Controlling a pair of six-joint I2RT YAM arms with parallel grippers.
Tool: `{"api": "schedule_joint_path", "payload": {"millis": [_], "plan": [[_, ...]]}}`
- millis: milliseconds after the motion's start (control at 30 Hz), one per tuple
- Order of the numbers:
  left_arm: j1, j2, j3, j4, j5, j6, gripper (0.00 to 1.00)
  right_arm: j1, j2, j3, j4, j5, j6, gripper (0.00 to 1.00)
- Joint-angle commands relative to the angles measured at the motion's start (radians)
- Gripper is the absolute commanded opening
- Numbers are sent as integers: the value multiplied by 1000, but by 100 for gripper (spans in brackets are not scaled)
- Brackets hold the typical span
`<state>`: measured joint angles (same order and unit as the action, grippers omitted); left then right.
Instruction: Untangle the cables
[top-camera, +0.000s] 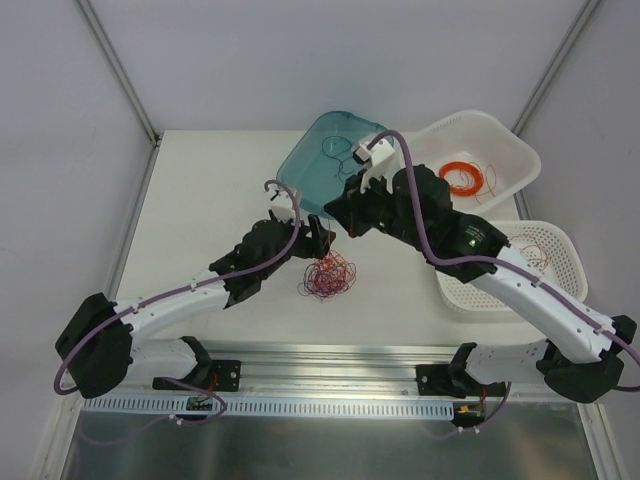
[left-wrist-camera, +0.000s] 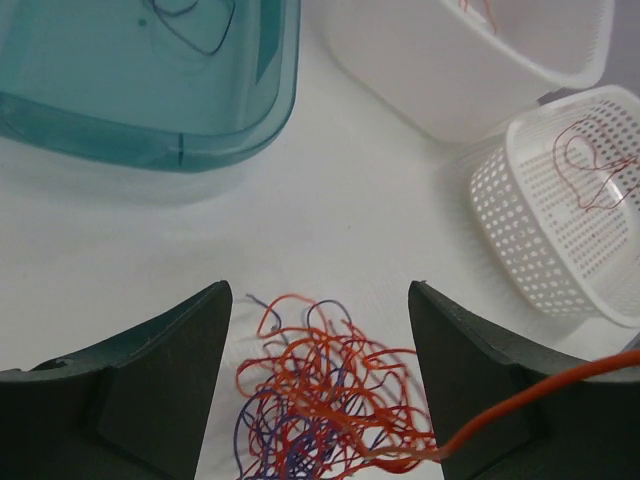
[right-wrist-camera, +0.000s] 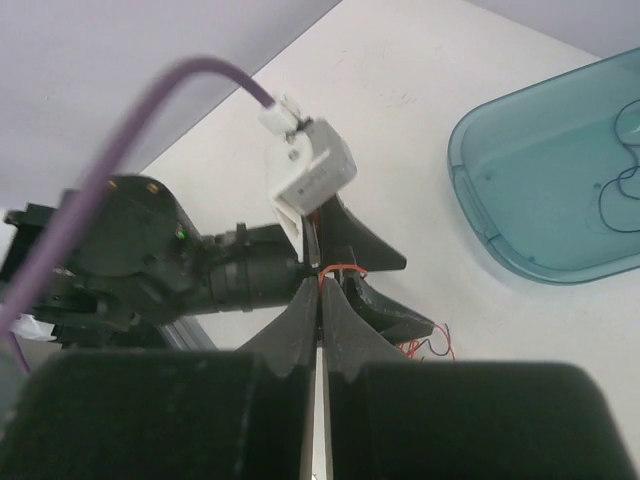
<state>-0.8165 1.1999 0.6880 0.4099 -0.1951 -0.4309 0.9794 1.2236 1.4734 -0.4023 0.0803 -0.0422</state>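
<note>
The cables (top-camera: 328, 275) are a fist-sized wad of thin red, orange and dark blue wires lying on the white table. In the left wrist view the wad (left-wrist-camera: 320, 400) lies between the open fingers of my left gripper (left-wrist-camera: 318, 290), which hovers well above it. My left gripper (top-camera: 318, 238) is just behind the wad in the top view. My right gripper (right-wrist-camera: 321, 285) is shut on one orange wire, close above the left gripper. That wire (left-wrist-camera: 560, 385) runs from the wad up and to the right. My right gripper (top-camera: 340, 216) is next to the left one.
A teal bin (top-camera: 318, 168) holding a dark wire stands behind the grippers. A white tub (top-camera: 500, 140) at the back right holds an orange ring coil (top-camera: 462, 178). A white perforated basket (top-camera: 560, 285) with a red wire stands at the right.
</note>
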Motion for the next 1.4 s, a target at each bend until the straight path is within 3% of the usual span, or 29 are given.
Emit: {"api": "schedule_joint_path", "payload": {"millis": [0,200,333,467,633,833,933,1000,1067,1233,1367], "plan": [[-9,44,-57,43,-50,-72,72,7,-15,103,16,67,-25,1],[-9,153,-94,1,-115,-138,72,5,-29,237,-35,121,-90,1],[-7,205,-27,-191,-263,-138,72,4,-39,329,-96,183,-142,1],[-1,208,-16,-281,-342,-135,70,-4,-73,352,-116,263,-183,1],[84,145,-79,-344,-357,-173,59,-13,-111,344,-141,326,-208,1],[238,17,-124,-557,-348,-289,61,-38,-150,334,-165,384,-237,1],[261,-132,-98,-592,-354,-201,52,-53,-148,279,-173,395,-252,1],[261,-256,-67,-583,-336,-122,37,-71,-130,205,-190,354,-219,1],[261,-342,-39,-562,-287,-12,29,-106,-104,138,-197,268,-136,1],[261,-425,57,-556,-31,109,16,-172,-53,-86,-176,139,-15,1],[260,-482,93,-594,34,147,4,-267,3,-281,-162,50,69,1]]}}
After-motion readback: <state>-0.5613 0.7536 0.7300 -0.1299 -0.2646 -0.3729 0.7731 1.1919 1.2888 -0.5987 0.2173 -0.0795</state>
